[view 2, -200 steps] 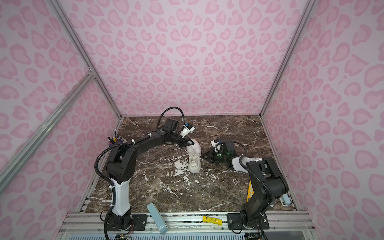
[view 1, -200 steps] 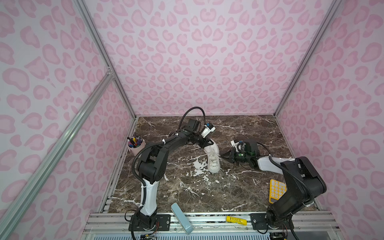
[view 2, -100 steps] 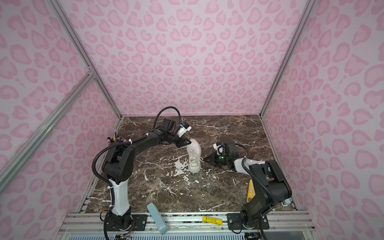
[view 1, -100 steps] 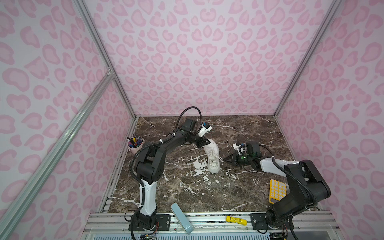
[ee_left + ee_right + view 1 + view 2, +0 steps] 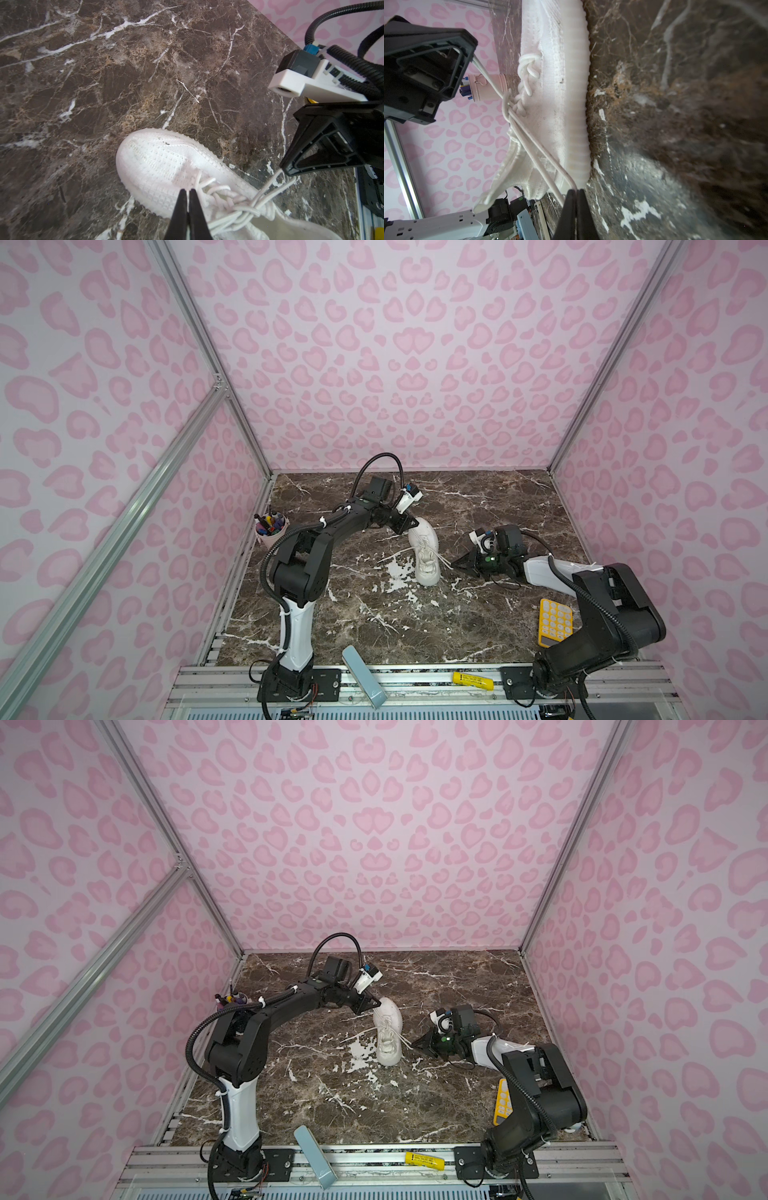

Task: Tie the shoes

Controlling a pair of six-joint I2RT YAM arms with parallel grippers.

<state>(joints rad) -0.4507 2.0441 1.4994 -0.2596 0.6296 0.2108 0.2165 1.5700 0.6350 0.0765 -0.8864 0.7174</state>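
White knit sneaker (image 5: 424, 549) stands at centre frame on the brown marble tabletop (image 5: 374, 614), toe toward the back wall. Left gripper (image 5: 414, 523) and right gripper (image 5: 454, 563), jaws pressed together, each pinch the thin white laces (image 5: 269, 182).

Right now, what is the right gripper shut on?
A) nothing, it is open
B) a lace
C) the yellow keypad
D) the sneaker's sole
B: in the left wrist view the right gripper is pinched shut, and a lace runs from its tip back to the sneaker.
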